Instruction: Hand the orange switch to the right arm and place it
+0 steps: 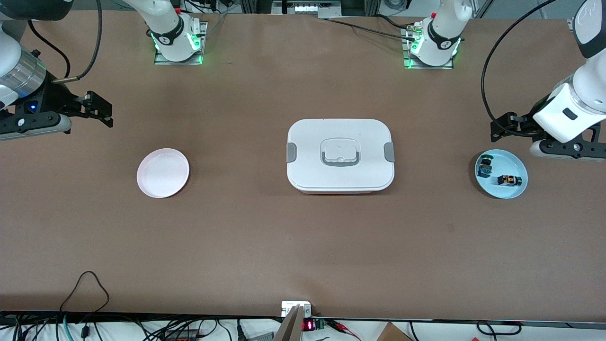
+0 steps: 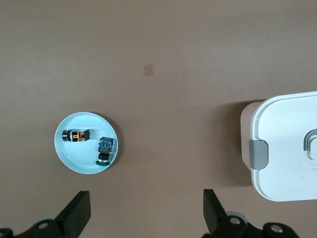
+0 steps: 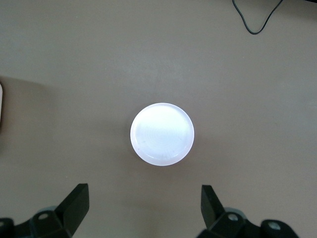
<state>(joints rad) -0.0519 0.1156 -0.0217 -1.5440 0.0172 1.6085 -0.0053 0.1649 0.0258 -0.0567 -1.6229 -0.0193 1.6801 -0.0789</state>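
Two switches in blue dish (image 1: pixel 517 189), orange switch (image 1: pixel 509 180) included

Bright even overhead light, soft shadows

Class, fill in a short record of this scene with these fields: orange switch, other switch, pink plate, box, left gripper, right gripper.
orange switch: lying on the blue plate, on its side
other switch: green and blue one, same plate
pink plate: nothing on it, toward the right arm's end
box: white, lid shut, mid-table
left gripper: open, holding nothing, over the table beside the blue plate
right gripper: open, holding nothing, over the table near the pink plate
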